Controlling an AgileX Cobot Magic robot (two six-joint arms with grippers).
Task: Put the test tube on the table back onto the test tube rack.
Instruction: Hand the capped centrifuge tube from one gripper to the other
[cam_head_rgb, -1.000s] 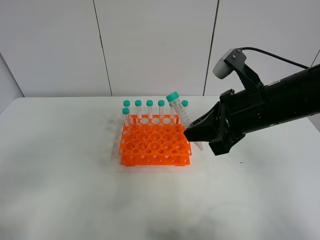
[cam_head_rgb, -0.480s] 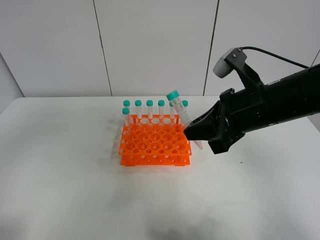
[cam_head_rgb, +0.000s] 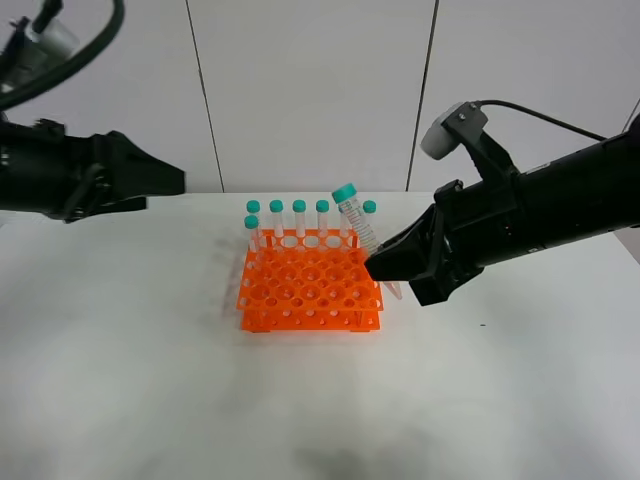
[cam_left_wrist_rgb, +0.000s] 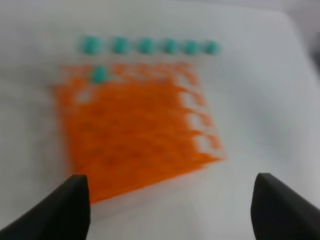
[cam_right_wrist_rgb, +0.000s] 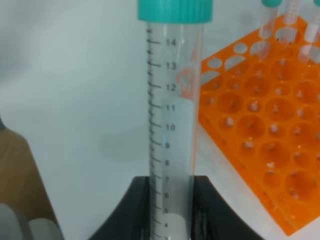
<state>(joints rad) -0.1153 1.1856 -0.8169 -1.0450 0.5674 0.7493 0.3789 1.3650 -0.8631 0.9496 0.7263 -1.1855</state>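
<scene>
Pinching the test tube (cam_head_rgb: 355, 222) low on its barrel, the right gripper (cam_head_rgb: 376, 262) holds it tilted just beside the right edge of the orange test tube rack (cam_head_rgb: 300, 295), tip not yet over any hole. The tube has barely shifted, but the left gripper (cam_head_rgb: 172, 182), jaws spread wide, has swung into sight high over the table (cam_head_rgb: 140, 380), well apart from the rack. Seating the tube looks like the left gripper's job.

the slim clear plastic test tube with a teal-green screw cap (cam_right_wrist_rgb: 172, 125) bears a printed black scale, numbered 14 nearest the cap down through 7; lower figures are unclear.
</scene>
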